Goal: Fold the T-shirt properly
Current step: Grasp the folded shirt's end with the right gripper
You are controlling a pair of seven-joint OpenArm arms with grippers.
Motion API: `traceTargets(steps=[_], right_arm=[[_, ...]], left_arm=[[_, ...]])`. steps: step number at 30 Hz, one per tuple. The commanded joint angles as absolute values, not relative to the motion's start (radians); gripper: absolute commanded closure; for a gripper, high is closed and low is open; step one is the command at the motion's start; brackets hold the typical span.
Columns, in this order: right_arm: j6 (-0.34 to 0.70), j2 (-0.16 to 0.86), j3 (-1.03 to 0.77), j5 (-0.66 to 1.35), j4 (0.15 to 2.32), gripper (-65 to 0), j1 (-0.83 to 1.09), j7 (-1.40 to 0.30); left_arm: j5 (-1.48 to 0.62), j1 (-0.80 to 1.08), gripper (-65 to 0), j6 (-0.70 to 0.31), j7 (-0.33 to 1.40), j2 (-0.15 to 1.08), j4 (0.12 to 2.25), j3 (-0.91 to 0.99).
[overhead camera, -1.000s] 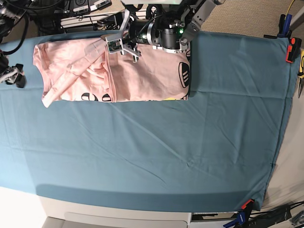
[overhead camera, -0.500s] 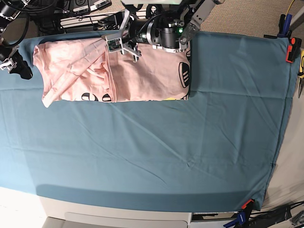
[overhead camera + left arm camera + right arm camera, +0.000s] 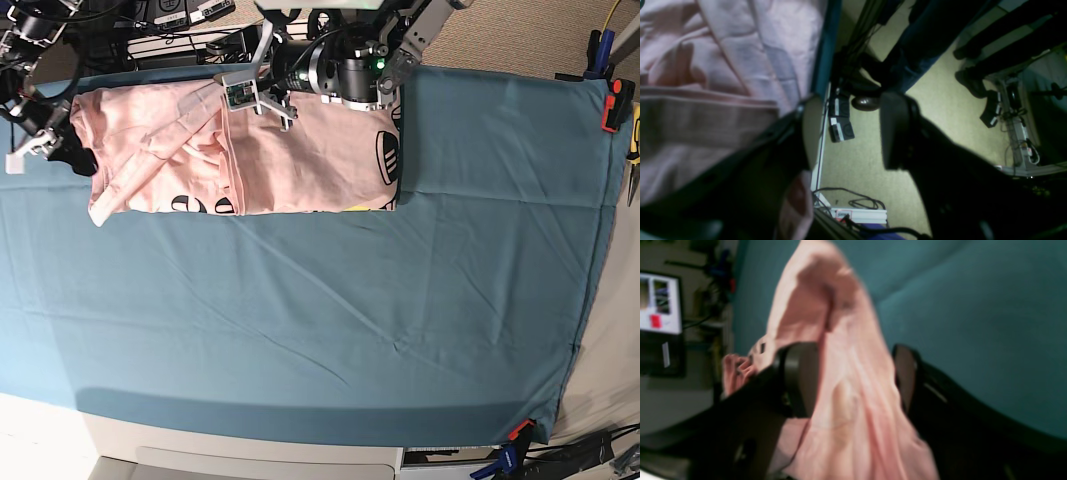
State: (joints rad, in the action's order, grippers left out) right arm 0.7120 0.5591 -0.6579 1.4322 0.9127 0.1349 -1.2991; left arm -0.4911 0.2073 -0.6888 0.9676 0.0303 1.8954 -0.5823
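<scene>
The T-shirt (image 3: pixel 290 150) lies partly folded at the far edge of the counter (image 3: pixel 320 330), on the teal cloth (image 3: pixel 450 250), with bits of black print and a yellow patch showing along its near edge.

The left gripper (image 3: pixel 846 133) is at that far edge, its jaws standing apart. One finger (image 3: pixel 796 133) lies against the pink fabric (image 3: pixel 706 83), which spreads out to that side of it; the other finger (image 3: pixel 897 130) hangs past the counter's edge, over the floor (image 3: pixel 867 173). Nothing is between them but the view down to the floor, so this gripper is open and holds nothing.

The right gripper (image 3: pixel 853 380) is at the shirt's outer end, jaws wide. A raised ridge of pink fabric (image 3: pixel 846 390) runs up between its two fingers (image 3: pixel 800 376) and on beyond them; teal cloth lies to the far side. The view is blurred, and the fingers do not pinch the fabric: it simply sits in the gap.
</scene>
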Motion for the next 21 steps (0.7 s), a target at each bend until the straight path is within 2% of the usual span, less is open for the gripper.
traceTargets(steps=[1, 11, 21], right_arm=[[0.698, 0.561, -0.653, 1.391, 0.915, -35.6, 0.134, -1.331], [0.698, 0.54, -0.643, 1.484, 0.916, -35.6, 0.13, -1.396], [0.698, 0.54, -0.513, 1.484, 0.949, -35.6, 0.13, -1.396]], left_arm=[[-0.517, 0.205, -29.8, -0.692, 0.942, 0.017, 1.912, -0.586], [-0.516, 0.202, -29.8, -0.693, 0.942, 0.017, 1.912, -0.586], [-0.516, 0.202, -29.8, -0.693, 0.942, 0.017, 1.912, -0.586]])
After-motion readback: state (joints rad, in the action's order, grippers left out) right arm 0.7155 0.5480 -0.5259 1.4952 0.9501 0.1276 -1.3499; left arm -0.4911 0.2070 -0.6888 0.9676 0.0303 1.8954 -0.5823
